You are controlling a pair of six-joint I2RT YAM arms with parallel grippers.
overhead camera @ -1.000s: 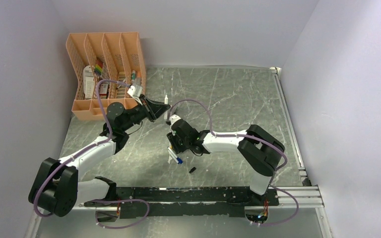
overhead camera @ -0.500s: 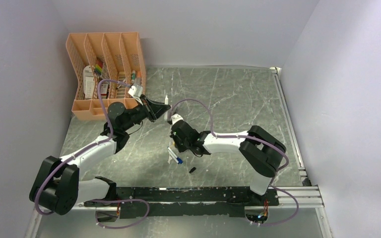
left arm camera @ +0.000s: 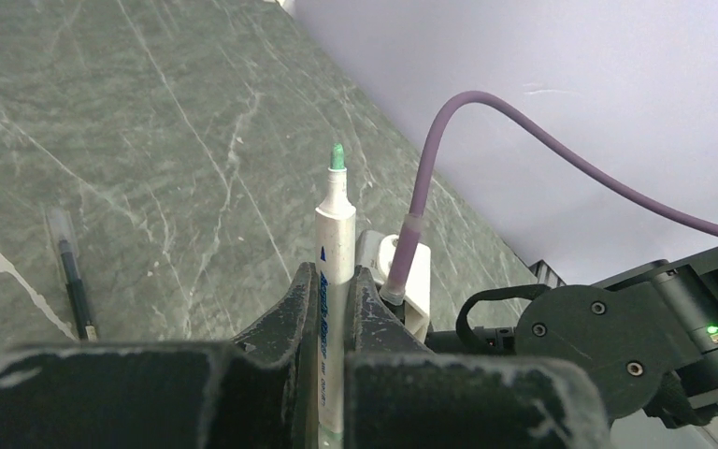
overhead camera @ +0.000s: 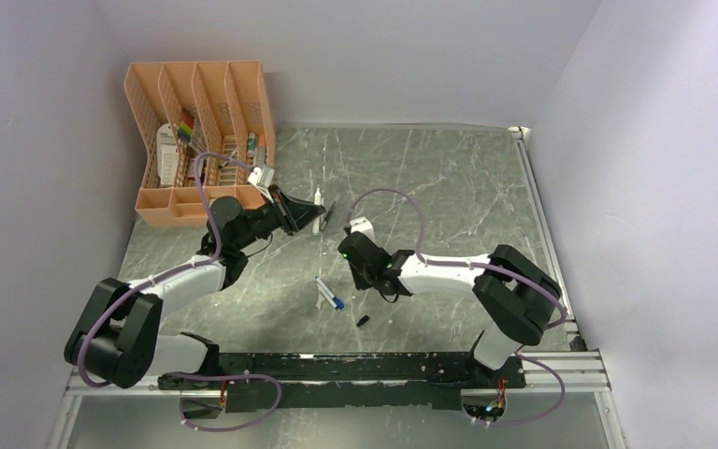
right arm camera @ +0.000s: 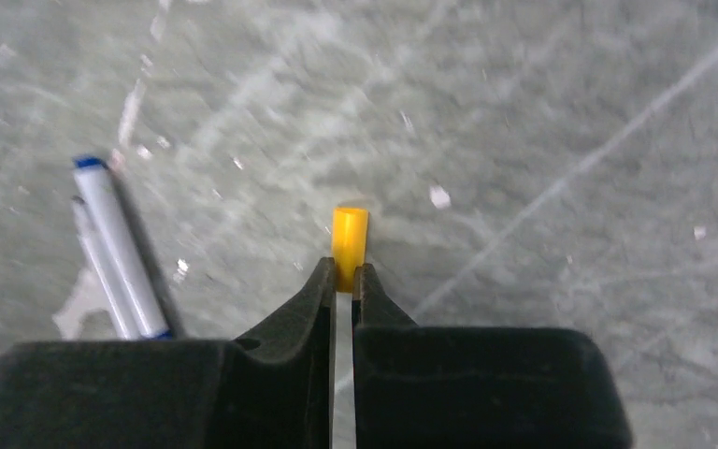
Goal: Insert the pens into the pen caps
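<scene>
Marbled tabletop (overhead camera: 449, 187), green-tipped pen (left arm camera: 335, 245), yellow cap (right arm camera: 349, 236)

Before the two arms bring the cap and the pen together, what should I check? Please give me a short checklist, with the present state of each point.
1. Left gripper shut on the white pen: ok.
2. The pen's green tip bare and clear of the jaws: ok.
3. Right gripper shut on the yellow cap: ok.
4. The cap's open end facing the pen tip: cannot tell.
5. The cap lined up with the tip: not ok; in the top view they are apart.
</scene>
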